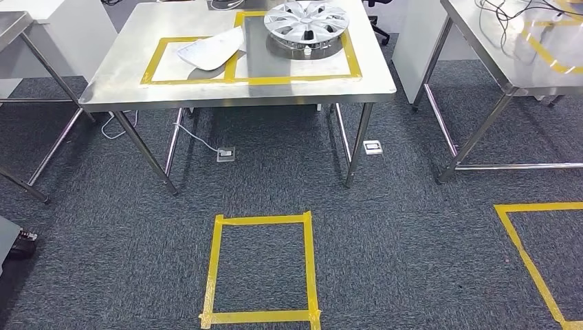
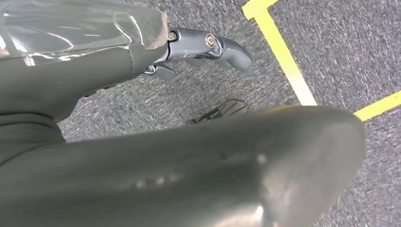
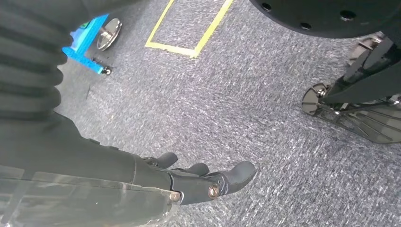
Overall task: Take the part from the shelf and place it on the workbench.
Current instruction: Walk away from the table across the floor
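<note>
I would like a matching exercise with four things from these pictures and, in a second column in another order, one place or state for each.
Things:
1. hubcap
2. white sheet
3. floor socket
4. right robot hand

Places or states:
A. on the carpet under the workbench
B. empty, above the carpet
C. in the right taped frame on the workbench
D. across the tape of the left frame

Pairs: 1-C, 2-D, 3-A, 4-B

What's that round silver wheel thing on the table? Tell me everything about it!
It is a wheel cover, round and silver-grey, looking like shiny plastic, with curved spokes fanning from a dark hub. It lies flat on the steel workbench, inside the right-hand yellow tape rectangle, near the far edge. Nothing holds it; a white sheet lies beside it, apart.
</note>
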Tool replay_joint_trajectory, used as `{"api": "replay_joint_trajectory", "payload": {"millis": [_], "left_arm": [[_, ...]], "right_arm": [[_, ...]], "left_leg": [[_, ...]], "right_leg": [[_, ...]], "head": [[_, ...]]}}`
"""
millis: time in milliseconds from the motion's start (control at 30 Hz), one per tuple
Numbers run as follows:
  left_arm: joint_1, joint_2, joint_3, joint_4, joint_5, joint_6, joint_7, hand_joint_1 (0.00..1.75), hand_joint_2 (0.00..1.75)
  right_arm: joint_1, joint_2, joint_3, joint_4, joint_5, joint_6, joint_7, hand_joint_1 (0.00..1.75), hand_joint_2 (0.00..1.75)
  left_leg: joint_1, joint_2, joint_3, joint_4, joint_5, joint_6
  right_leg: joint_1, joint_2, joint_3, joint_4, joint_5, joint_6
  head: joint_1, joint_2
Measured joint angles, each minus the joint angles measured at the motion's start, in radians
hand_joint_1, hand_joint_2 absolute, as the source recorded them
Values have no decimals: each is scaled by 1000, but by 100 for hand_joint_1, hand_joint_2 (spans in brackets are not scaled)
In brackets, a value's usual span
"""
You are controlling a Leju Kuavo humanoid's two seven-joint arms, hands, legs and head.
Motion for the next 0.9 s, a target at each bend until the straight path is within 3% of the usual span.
{"api": "replay_joint_trajectory", "payload": {"millis": [67,100,133,167,200,267,333,400,467,533,600,633,667,733,800,900], "left_arm": [[1,2,0,0,0,-2,-5,0,0],[1,2,1,0,0,-2,-7,0,0],[2,2,1,0,0,-1,-7,0,0],[2,2,1,0,0,-1,-7,0,0],[2,3,1,0,0,0,-8,0,0],[1,3,1,-2,0,0,-9,0,0],[0,3,2,-4,0,-1,-10,0,0],[1,4,2,-5,0,-2,-10,0,0],[1,4,2,-7,0,-7,-13,0,0],[1,4,2,-10,0,-11,-15,0,0],[1,3,2,-12,-1,-13,-16,0,0],[1,3,2,-12,-1,-14,-16,0,0],[1,2,2,-12,-2,-14,-16,0,0],[1,1,2,-13,-2,-15,-17,0,0],[0,0,2,-13,-2,-16,-19,0,0],[0,-2,2,-13,-2,-19,-24,0,0]], "right_arm": [[0,2,0,0,-1,0,4,0,175],[1,3,0,0,-2,0,7,0,131],[1,5,0,0,-4,0,10,0,87],[1,7,0,0,-6,0,12,0,44],[0,8,0,0,-8,0,14,0,0],[-1,11,0,0,-10,0,15,0,0],[-3,14,0,0,-12,0,15,0,87],[-4,16,0,0,-13,-1,15,0,175],[-5,17,0,-1,-12,-4,15,0,175],[-5,16,0,-1,-10,-8,16,0,175],[-3,16,0,-1,-9,-7,18,0,87],[-2,15,0,-2,-9,-5,19,0,44],[0,15,0,-2,-10,-3,19,0,0],[0,15,-1,-2,-13,1,18,0,0],[-1,14,-1,-2,-16,1,16,0,0],[0,14,-1,-2,-18,0,11,0,0]], "left_leg": [[4,0,-51,137,-76,-10],[6,0,-69,189,-96,-13],[8,0,-70,205,-97,-14],[10,0,-50,180,-79,-15],[11,0,-13,119,-47,-14],[11,-1,65,-22,1,-7],[6,-3,92,-82,10,2],[3,-3,87,-87,14,16],[5,-2,84,-99,24,34],[4,0,80,-106,33,46],[-1,0,72,-105,37,52],[-3,0,69,-104,38,53],[-4,0,67,-102,39,53],[-6,-1,65,-96,39,51],[-11,-1,61,-84,36,43],[-11,-1,56,-79,37,27]], "right_leg": [[1,-1,-6,1,3,-2],[1,-1,-8,2,5,-2],[1,-1,-10,3,6,-1],[0,-1,-10,4,6,0],[0,0,-7,4,6,1],[2,1,-3,5,8,5],[6,1,-8,6,12,16],[6,1,-14,4,15,29],[5,1,-31,31,-2,33],[5,1,-85,142,-58,24],[5,1,-149,282,-113,18],[6,1,-163,315,-120,21],[6,1,-154,304,-111,27],[6,1,-82,172,-59,39],[9,1,-18,44,-19,36],[14,2,-9,12,-8,17]], "head": [[-1,0],[-1,0],[-1,0],[-1,0],[-1,0],[-1,0],[-1,0],[0,0],[1,0],[2,0],[2,0],[2,0],[2,0],[2,0],[1,0],[-1,0]]}}
